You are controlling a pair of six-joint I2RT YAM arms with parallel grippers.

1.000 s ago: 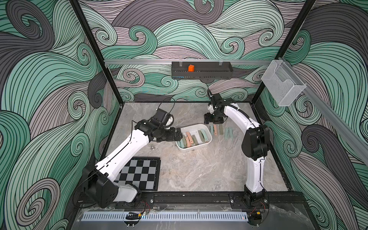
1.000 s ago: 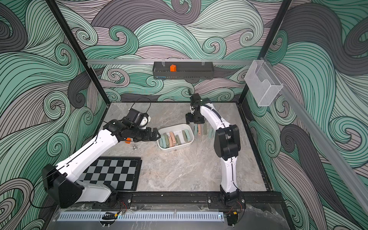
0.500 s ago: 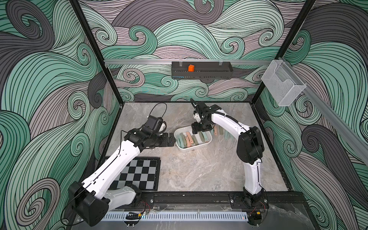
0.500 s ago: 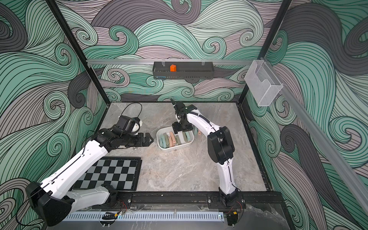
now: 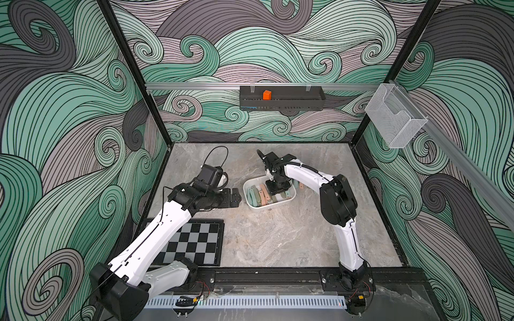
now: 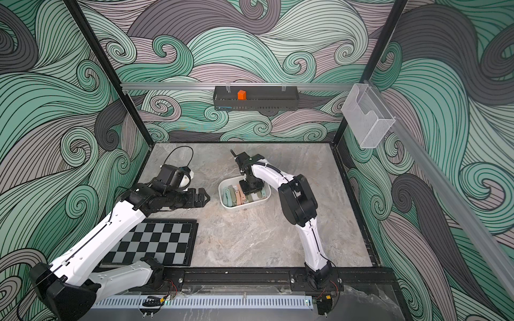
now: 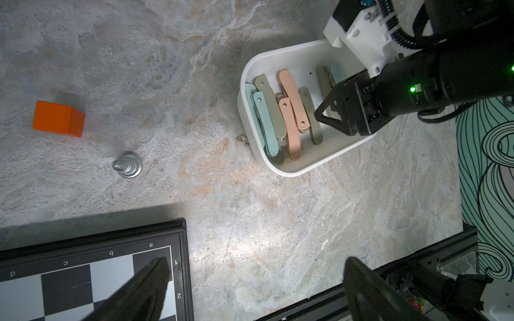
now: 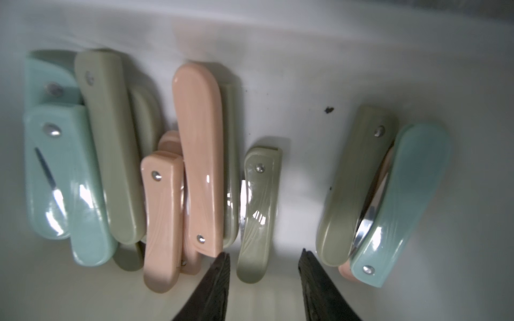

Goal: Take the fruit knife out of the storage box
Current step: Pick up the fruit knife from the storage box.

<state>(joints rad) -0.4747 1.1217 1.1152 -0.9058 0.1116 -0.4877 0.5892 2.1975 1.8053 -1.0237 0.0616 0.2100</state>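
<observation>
The white storage box [image 5: 274, 206] [image 6: 244, 207] [image 7: 289, 171] sits mid-table and holds several folded fruit knives with mint, olive and pink handles. My right gripper [image 5: 274, 190] [image 6: 250, 190] [image 7: 322, 114] [image 8: 263, 253] reaches down inside the box. Its jaws stand partly apart on either side of the end of one olive-green knife [image 8: 258, 211], with a gap still showing on one side. My left gripper [image 5: 236, 196] [image 6: 205, 196] [image 7: 257, 261] hovers wide open and empty over the table, just left of the box.
A chessboard [image 5: 192, 241] lies at the front left. An orange cube [image 7: 58, 118] and a silver chess piece [image 7: 127, 164] stand on the table under the left arm. On the walls hang a black tray [image 5: 281, 98] and a clear mesh basket [image 5: 395, 116].
My right gripper has swung from the table right of the box into the box, and its jaws have narrowed around the olive knife. The left gripper has pulled back leftward from the box.
</observation>
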